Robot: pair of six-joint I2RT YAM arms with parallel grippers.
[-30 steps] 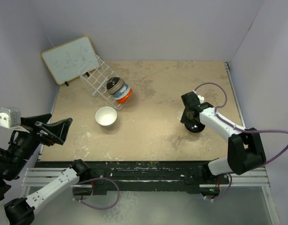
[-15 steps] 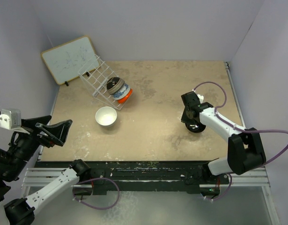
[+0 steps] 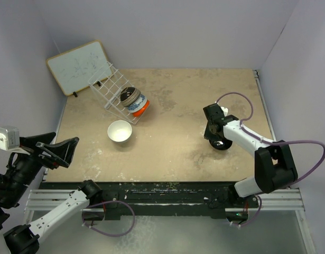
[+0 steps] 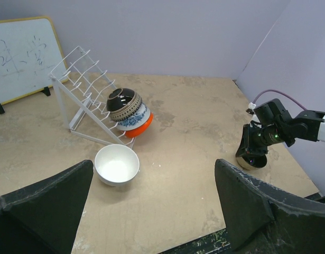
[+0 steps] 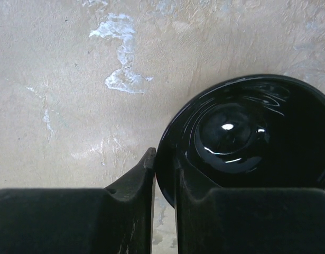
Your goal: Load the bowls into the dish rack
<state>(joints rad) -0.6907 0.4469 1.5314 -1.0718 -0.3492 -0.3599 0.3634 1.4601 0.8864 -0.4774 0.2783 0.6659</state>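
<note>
– Right gripper [image 5: 165,180], what has it got?
– Its two fingers are pressed onto the rim of the black bowl [image 5: 241,137], one finger outside the wall and the other inside it. That bowl stands upright on the table [image 3: 183,106], towards the right edge and about midway between the near and far edges.
– And the left gripper [image 4: 153,162]?
– Spread wide and holding nothing. It hangs by the near-left corner, out past the left edge (the overhead view shows it beyond the tabletop).
– Where is the dish rack [image 3: 110,90]?
– Near the far-left corner. It is tilted, with its far end raised and its near-right end down on the table. Just behind it the whiteboard [image 3: 77,66] leans in that corner.
– Bowls at the rack?
– Three, nested together and lying on their sides at the rack's low end, touching the wires. The brown bowl [image 4: 123,103] is uppermost, the blue-and-white bowl [image 4: 135,117] sits under it, and the orange-red bowl [image 4: 144,127] is lowest, closest to the tabletop. Whether they sit in the slots, I cannot tell.
– The fifth one?
– The white bowl [image 3: 120,131] stands upright on the table, mouth up, just on the near side of the stack and apart from it, on the left half and well apart from the black bowl.
</note>
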